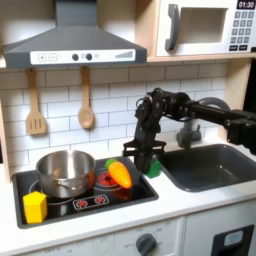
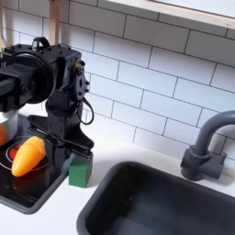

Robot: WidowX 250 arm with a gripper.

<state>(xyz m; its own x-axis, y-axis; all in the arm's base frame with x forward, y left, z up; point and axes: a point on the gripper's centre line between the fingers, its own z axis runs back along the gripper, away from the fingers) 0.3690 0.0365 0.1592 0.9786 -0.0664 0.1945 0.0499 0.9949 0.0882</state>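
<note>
1. Yellow block (image 1: 35,207) sat nearest you at the front left corner of the stove (image 1: 100,208) in the first exterior view, just beside the pot (image 1: 66,172).
2. You had the steel pot on the stove's left burner, upright, with its rim above the block.
3. Your carrot (image 1: 120,175) lay on the red right burner, tilted; in the second exterior view the carrot (image 2: 27,157) lay at that second exterior view's left, close to the arm.
4. You held the gripper (image 1: 146,162) low over the stove's right edge, with the green cube (image 2: 81,171) just beside and below it on the counter (image 1: 200,205). I could not tell how far its jaws stood apart, nor whether they gripped the cube.
5. You had the dark sink (image 1: 210,165) to the first exterior view's right, with the faucet (image 2: 204,147) behind it.
6. Two wooden utensils, a spatula (image 1: 35,105) and a spoon (image 1: 86,100), hung on the tiled wall farthest back.
</note>
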